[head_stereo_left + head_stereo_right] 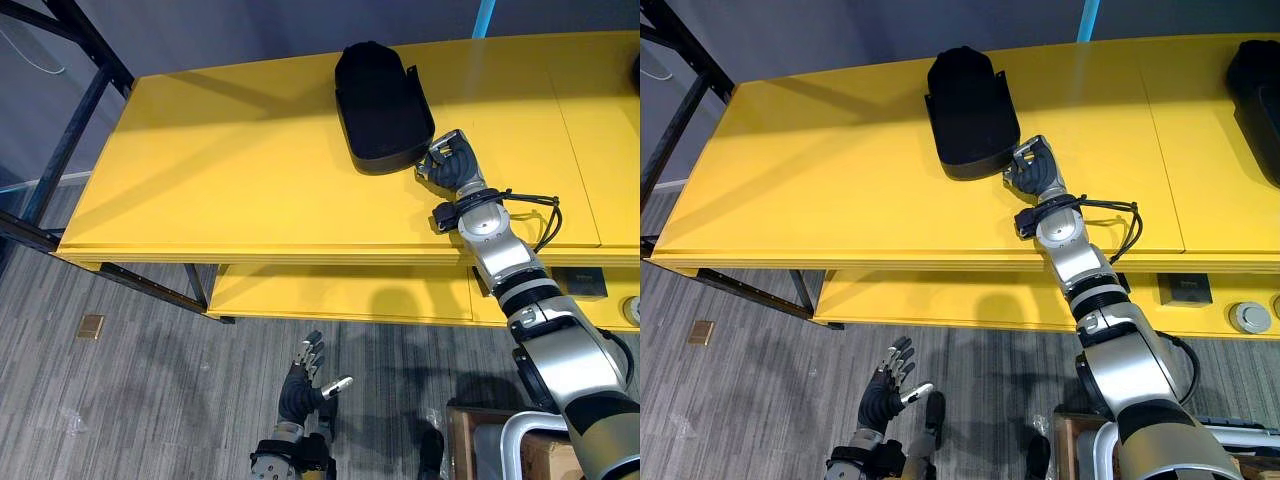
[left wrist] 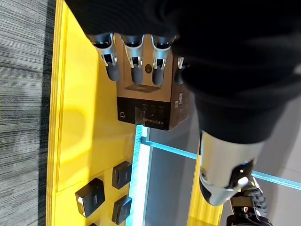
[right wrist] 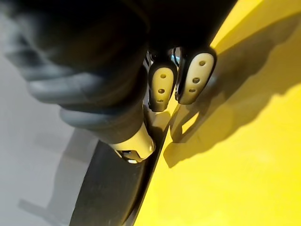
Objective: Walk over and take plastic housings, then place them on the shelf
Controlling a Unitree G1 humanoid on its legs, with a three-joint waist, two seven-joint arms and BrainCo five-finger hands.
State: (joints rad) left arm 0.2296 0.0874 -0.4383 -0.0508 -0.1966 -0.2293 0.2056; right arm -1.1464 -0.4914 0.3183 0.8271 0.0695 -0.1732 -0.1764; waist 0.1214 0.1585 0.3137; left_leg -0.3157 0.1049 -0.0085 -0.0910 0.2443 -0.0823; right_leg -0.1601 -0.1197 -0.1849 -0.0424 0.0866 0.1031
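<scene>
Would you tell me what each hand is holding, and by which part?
The right hand pinches the black plastic housing at its near right corner; the left hand holds nothing.

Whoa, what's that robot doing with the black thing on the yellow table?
The robot's right robot hand is curled onto the near edge of a black plastic housing. The housing lies on top of the yellow shelf and looks flat on it, not lifted. The left robot hand hangs low over the grey floor, fingers relaxed, holding nothing.
</scene>
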